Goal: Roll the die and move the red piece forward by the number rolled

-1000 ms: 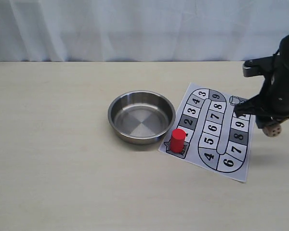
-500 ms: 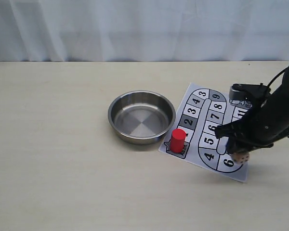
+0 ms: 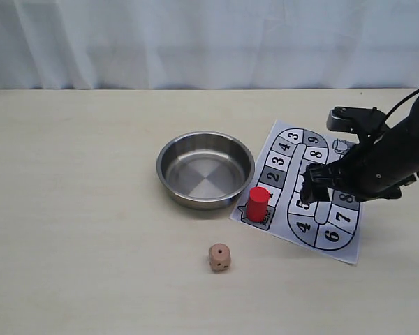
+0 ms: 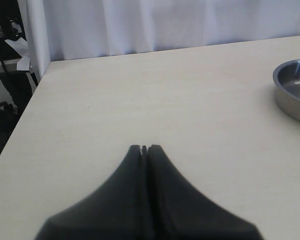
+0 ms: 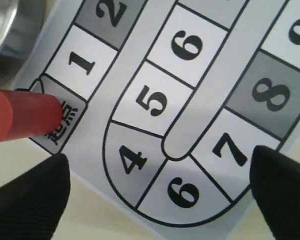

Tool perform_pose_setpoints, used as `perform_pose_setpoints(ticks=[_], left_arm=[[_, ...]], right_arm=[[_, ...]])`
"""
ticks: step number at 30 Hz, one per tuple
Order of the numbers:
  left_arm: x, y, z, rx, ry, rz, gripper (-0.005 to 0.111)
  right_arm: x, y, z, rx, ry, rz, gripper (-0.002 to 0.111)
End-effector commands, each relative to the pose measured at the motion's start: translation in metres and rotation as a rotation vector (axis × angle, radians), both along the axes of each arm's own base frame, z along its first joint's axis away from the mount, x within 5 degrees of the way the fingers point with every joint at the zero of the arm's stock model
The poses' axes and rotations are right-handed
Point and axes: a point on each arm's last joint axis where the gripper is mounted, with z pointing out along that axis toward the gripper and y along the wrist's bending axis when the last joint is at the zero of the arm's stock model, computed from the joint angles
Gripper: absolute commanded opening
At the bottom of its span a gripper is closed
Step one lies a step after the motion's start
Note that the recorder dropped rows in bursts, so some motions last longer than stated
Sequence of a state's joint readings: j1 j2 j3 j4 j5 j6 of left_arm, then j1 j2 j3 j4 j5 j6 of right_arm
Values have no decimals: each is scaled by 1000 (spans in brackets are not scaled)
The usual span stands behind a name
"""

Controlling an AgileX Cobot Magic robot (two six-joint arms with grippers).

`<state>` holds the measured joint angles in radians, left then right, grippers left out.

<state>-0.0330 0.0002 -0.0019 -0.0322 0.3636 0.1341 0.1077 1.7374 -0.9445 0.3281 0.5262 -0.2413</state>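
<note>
The die (image 3: 219, 257), a tan-pink cube with dark pips, lies still on the bare table in front of the bowl, well left of my right gripper. Its pips are too small to read. The red piece (image 3: 258, 203) stands upright on the start square of the numbered board (image 3: 343, 250). My right gripper (image 3: 313, 187) hovers open and empty over squares 4 to 7. In the right wrist view the red piece (image 5: 20, 117) sits beside one of the wide-apart fingers (image 5: 30, 200), and the gripper (image 5: 157, 197) spans the board (image 5: 200, 90). My left gripper (image 4: 144, 148) is shut over bare table.
A steel bowl (image 3: 205, 169) stands empty left of the board, close to the red piece; its rim (image 4: 290, 82) shows in the left wrist view. A white curtain backs the table. The table's edge lies near the left gripper.
The right gripper swept left and low across the board with the die, then opened. The die has left it and now rests on the table in front of the bowl.
</note>
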Motion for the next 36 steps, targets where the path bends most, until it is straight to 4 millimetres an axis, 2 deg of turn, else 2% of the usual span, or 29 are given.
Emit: perform_pose_setpoints(ticks=[1,4,6,9,14,18,23,33,36], left_arm=[[0,0,0,-9,-8,-1,0],[0,0,0,-9,-8,-1,0],[0,0,0,-9,-8,-1,0],[0,0,0,-9,-8,-1,0],[0,0,0,-9,-8,-1,0],[0,0,0,-9,-8,-1,0],[0,0,0,-9,-8,-1,0],[0,0,0,-9,-8,-1,0],[0,0,0,-9,-8,-1,0]], right_arm=[[0,-5,-1,-54,-3,-3,89],[-2,-5,-2,-59,11,-1,81],[-3,-5,-2,-55,29,1,70],[-8,-5,2,-53,53,8,46],[-14,-5,20,-45,33,15,4],[-20,-4,39,-30,-9,14,4],[-34,-4,56,-50,-3,118,4],[-43,-4,61,-41,41,133,4],[-45,8,61,-54,39,185,4]])
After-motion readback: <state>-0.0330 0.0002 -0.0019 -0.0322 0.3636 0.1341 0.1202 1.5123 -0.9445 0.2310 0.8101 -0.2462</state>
